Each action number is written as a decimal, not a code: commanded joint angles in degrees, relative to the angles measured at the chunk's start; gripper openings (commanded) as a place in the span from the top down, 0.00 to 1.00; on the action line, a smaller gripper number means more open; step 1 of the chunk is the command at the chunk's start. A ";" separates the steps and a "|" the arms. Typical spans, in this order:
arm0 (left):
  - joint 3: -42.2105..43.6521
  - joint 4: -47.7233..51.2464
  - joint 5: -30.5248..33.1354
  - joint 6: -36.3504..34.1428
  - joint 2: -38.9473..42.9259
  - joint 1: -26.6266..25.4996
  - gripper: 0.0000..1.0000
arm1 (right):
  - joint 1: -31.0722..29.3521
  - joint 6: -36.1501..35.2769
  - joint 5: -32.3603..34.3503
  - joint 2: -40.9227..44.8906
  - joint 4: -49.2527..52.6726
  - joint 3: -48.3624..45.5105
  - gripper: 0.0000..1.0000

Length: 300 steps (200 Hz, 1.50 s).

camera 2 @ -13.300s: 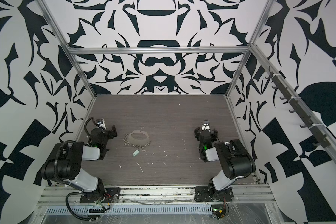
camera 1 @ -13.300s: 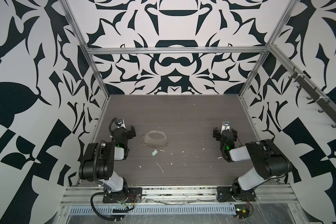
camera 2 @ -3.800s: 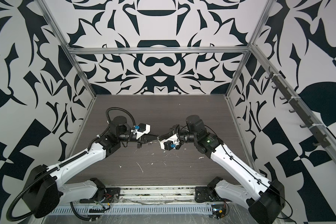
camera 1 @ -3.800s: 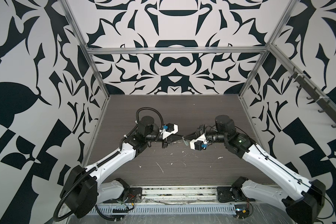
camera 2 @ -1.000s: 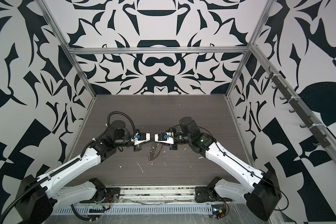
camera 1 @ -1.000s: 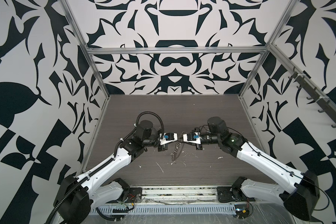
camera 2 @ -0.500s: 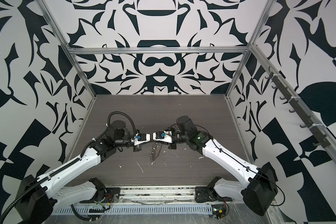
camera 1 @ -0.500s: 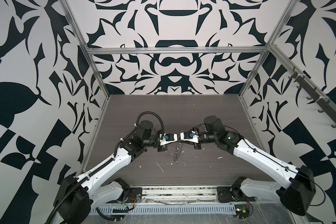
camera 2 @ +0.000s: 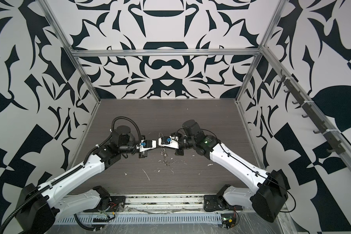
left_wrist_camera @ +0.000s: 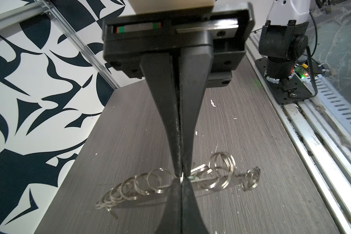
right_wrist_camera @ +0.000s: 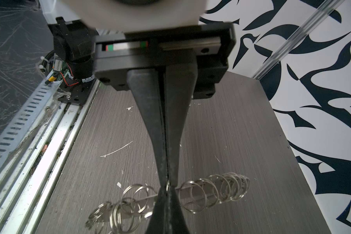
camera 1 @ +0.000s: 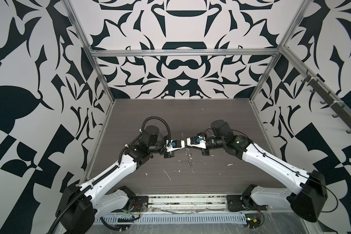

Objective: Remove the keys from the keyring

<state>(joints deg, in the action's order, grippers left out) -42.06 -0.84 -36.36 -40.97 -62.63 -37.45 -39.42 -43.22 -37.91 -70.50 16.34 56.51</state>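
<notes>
Okay, white flecks [camera 1: 167,174] litter your table [camera 1: 211,121]; left gripper [left_wrist_camera: 179,175] and right gripper [right_wrist_camera: 167,183], tip-to-tip, both clamp the hanging keyring [camera 1: 187,154], split rings [right_wrist_camera: 199,192] fanned.

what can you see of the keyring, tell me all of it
The keyring is a thin, flat grey metal band, seen almost edge-on in both wrist views. It is strung with many small silver split rings bunched toward either end. It is held over the dark wood-grain table. The left tool and the right tool, both shut, pinch it near its middle from opposite sides.
</notes>
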 commanded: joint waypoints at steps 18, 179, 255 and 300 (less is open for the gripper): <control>-0.41 -1.19 -2.30 -0.04 1.37 0.01 1.00 | -0.37 1.14 0.36 0.78 -2.10 1.58 1.00; 6.27 -23.46 -15.16 20.14 2.05 8.80 0.75 | 0.22 9.05 -6.30 5.90 -22.80 -6.87 1.00; 6.42 -23.87 -15.51 20.50 2.74 9.05 0.75 | 1.31 8.89 -6.49 6.13 -24.12 -6.99 1.00; 8.62 -30.34 -16.70 25.14 3.21 9.91 0.73 | 1.92 9.54 -6.54 7.13 -26.00 -8.14 1.00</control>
<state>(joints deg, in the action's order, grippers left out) -35.27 -25.02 -50.98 -19.75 -60.47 -27.97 -37.89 -34.85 -43.66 -65.34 -4.16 48.23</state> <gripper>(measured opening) 0.263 0.041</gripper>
